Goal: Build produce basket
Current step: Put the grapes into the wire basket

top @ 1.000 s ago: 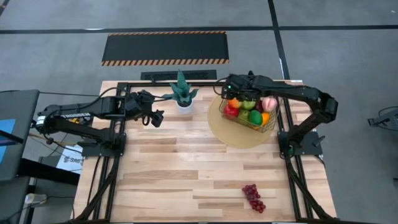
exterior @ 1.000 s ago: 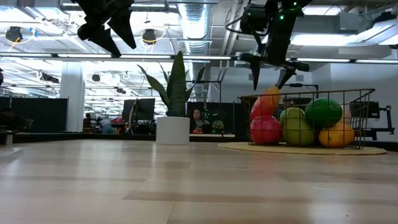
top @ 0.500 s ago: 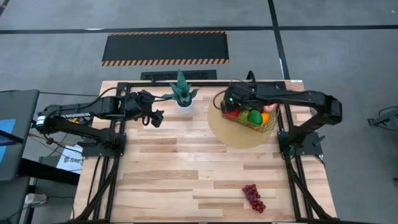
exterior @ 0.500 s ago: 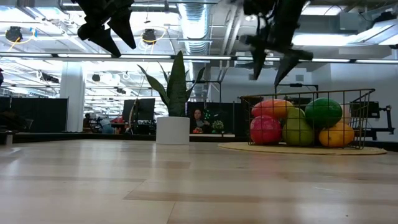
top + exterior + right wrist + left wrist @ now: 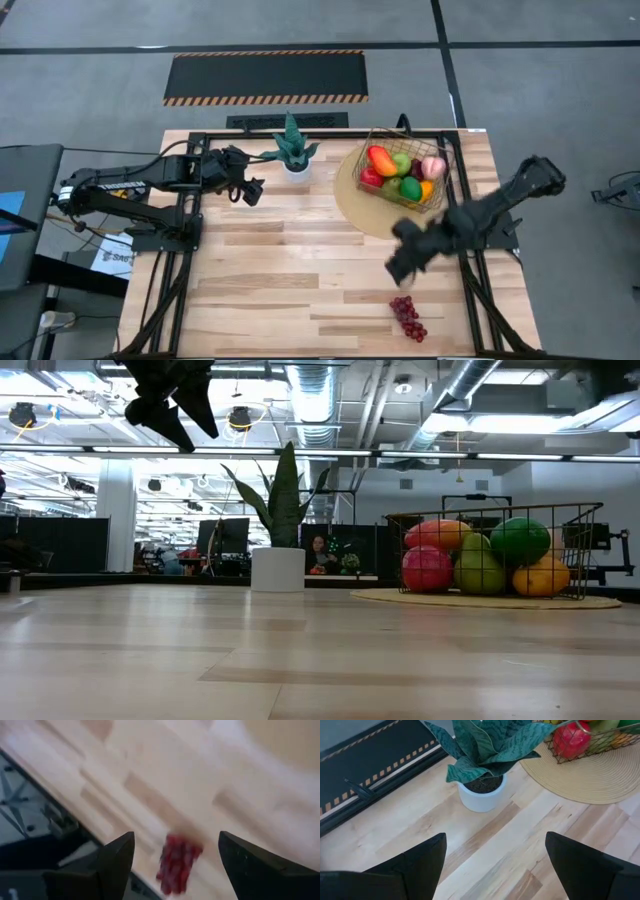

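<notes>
Pale wooden planks made up the table (image 5: 290, 270), and we started at its near edge, where the bunch of purple grapes (image 5: 407, 317) lay alone on the bare wood, well apart from everything else. Just beyond the grapes we found the right gripper (image 5: 402, 262) hanging over the table, between the grapes and the round tan mat (image 5: 360, 205); its wrist view looked down past its two fingers (image 5: 116, 865) onto the grapes (image 5: 176, 862), and we saw the jaws standing apart with nothing between them. Farther back, the basket (image 5: 441, 195) sat on the mat toward the right rear of the table, filled with the produce (image 5: 400, 175): red, orange, green and pink pieces heaped together. In the low view we made out a red fruit (image 5: 427, 570) pressed against the mesh beside green ones. Left of the mat stood a potted plant (image 5: 294, 150) in a white pot. Beyond it to the left, the left gripper (image 5: 250, 191) waited above the table, its jaws apart and empty, with the plant (image 5: 482, 750) ahead of it.
</notes>
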Controlling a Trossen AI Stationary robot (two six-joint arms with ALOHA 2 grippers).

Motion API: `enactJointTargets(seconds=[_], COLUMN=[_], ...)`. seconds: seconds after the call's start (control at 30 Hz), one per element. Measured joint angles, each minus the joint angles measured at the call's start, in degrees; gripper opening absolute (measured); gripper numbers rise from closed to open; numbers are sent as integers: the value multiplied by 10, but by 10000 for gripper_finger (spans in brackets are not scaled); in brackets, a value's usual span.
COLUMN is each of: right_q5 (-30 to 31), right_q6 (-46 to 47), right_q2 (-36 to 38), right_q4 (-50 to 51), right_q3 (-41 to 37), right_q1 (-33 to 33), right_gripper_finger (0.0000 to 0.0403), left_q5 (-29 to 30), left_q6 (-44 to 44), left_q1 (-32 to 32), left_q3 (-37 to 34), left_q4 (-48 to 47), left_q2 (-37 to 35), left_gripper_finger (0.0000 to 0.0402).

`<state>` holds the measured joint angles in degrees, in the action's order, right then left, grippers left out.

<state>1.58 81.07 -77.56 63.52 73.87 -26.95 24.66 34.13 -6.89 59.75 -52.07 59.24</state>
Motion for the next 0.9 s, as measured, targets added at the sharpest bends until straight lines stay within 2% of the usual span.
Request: enactJointTargets(seconds=[0.17,0.37,0.57,0.9], right_q5=[-7,-50,-56,-70], right_q6=[104,203,226,224], right_q2=[-61,-128,-185,-277], right_q4=[1,-25,-76,-109], right_q3=[0,-1,0,0], right_q1=[-109,-168,-192,-190], right_gripper_finger=[306,307,307,307], left_q5=[-1,-14,-14,-14], left_q6=[-3,-7,-11,-9], left_q1=[0,0,0,0], left_q3=[0,0,0,0], left_q4=[0,0,-2,-27], left_q2=[0,0,0,0], left_gripper_finger=[327,327,327,327])
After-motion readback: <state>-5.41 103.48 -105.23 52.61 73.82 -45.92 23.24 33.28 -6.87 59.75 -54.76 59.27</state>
